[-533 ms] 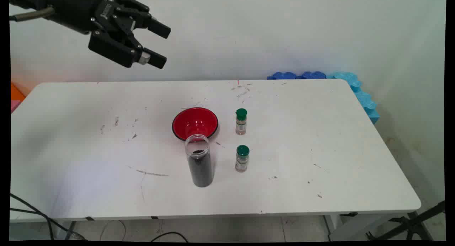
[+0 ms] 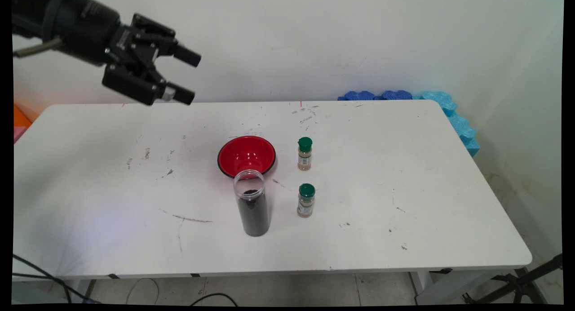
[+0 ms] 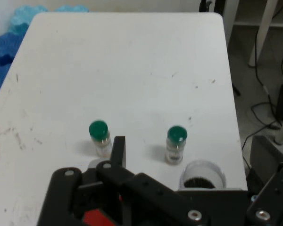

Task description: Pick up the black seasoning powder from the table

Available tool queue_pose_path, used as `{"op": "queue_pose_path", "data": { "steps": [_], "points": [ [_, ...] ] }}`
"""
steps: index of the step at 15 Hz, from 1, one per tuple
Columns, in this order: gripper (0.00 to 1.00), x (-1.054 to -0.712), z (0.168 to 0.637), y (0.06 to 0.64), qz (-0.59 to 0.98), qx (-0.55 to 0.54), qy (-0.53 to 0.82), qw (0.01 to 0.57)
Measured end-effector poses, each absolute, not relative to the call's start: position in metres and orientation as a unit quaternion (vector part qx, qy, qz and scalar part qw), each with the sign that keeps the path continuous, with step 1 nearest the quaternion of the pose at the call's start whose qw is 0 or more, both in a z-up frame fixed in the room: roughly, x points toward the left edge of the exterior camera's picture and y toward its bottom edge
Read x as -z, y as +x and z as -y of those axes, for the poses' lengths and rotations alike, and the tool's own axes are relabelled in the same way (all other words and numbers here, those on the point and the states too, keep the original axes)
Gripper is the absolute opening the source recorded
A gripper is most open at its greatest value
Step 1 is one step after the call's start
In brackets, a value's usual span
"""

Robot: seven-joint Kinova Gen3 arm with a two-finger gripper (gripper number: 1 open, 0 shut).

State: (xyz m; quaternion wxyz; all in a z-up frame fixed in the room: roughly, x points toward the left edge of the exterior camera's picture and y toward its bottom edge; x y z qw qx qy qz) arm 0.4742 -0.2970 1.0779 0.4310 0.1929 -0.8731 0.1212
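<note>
My black gripper [image 2: 188, 76] hangs open in the air at the upper left, above the table's far left part, holding nothing. Well to its right and lower, a red bowl [image 2: 246, 155] sits mid-table. Just in front of the bowl stands a clear lidless jar [image 2: 253, 207] with dark contents. Two small spice bottles with green lids stand right of these, one farther [image 2: 304, 154] and one nearer [image 2: 306, 200]. In the hand view one finger [image 3: 118, 149] rises in front of the farther bottle [image 3: 100, 138]; the nearer bottle [image 3: 175, 144] and the jar's mouth [image 3: 203, 175] lie to its right.
Blue foam pieces [image 2: 404, 95] lie along the white table's [image 2: 404, 176] far right corner and down its right side. An orange object [image 2: 20, 115] shows at the left edge. Cables [image 2: 45, 270] hang under the table's front left; a black stand [image 2: 516, 286] is at the lower right.
The gripper has moved a little to the left and downward and turned slightly; it stays open. Nothing on the table has moved.
</note>
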Motion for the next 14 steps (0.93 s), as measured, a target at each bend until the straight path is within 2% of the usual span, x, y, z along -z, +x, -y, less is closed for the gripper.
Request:
{"op": "queue_pose_path", "data": {
  "steps": [14],
  "points": [
    [1.00, -0.982, 0.256, 0.522, 0.884, -0.086, 0.223, 0.403]
  ]
}}
